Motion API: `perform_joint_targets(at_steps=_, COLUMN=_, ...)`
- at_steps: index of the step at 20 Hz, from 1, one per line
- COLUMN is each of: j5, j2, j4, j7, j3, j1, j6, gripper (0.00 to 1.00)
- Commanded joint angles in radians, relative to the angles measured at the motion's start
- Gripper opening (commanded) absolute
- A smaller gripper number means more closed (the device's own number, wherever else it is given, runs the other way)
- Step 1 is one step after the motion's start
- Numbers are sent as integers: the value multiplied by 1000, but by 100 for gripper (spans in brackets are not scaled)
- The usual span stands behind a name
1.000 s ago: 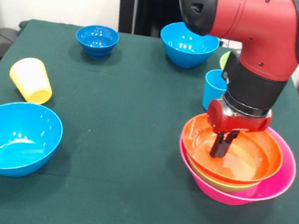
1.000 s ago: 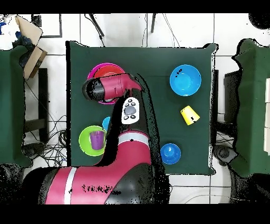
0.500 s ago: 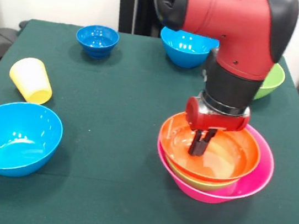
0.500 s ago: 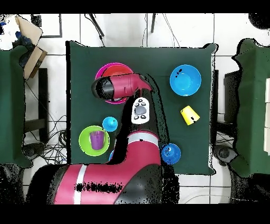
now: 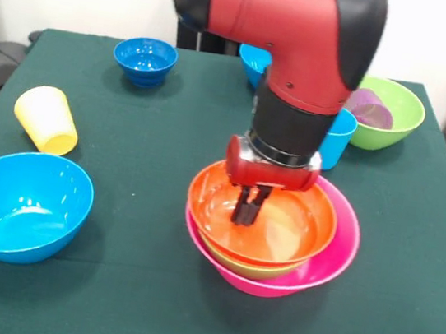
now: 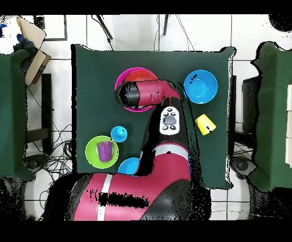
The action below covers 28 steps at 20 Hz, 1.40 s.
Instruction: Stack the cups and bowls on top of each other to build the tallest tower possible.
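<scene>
Clearly the gripper [image 5: 250,206], fingers pressed together, sits inside the orange bowl [image 5: 280,233] nested in the pink bowl [image 5: 334,249]; glossy, light, stiff plastic probably slides, so pinch a rim.

I see bright, even light from above; soft shadows sit close under the glossy sky-blue plastic bowl [image 5: 20,203]. White glare streaks the glossy wide orange plastic bowl [image 5: 280,233]. The dark green table cloth [image 5: 139,288] stays matte.

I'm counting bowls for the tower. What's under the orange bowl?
The orange bowl sits in a yellow bowl, only its rim showing, nested in the pink bowl. Anything deeper is covered.
</scene>
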Motion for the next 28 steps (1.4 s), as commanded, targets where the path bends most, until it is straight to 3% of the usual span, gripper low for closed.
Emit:
perform_joint_targets(at_steps=1, j5=-99, j2=18, j4=90, j7=-40, j3=20, j1=-40, j6=31, gripper=0)
perform_joint_targets(at_steps=5, j5=-87, j2=-13, j4=128, j7=-52, j3=64, j1=-51, j6=-5, gripper=0)
perform_joint_targets(at_steps=14, j5=-22, j2=-180, j4=232, j7=-109, j3=279, j1=-120, j6=-47, gripper=0)
perform_joint_targets(at_steps=17, j5=-36, j2=-231, j4=227, j7=-121, j3=291, j1=-113, j6=-3, gripper=0)
perform_joint_targets(at_steps=24, j5=-79, j2=-287, j4=248, j7=-147, j3=320, j1=-130, j6=-3, gripper=0)
perform_joint_targets(at_steps=28, j5=-84, j2=-320, j4=325, j7=-196, j3=402, j1=-188, j6=-43, gripper=0)
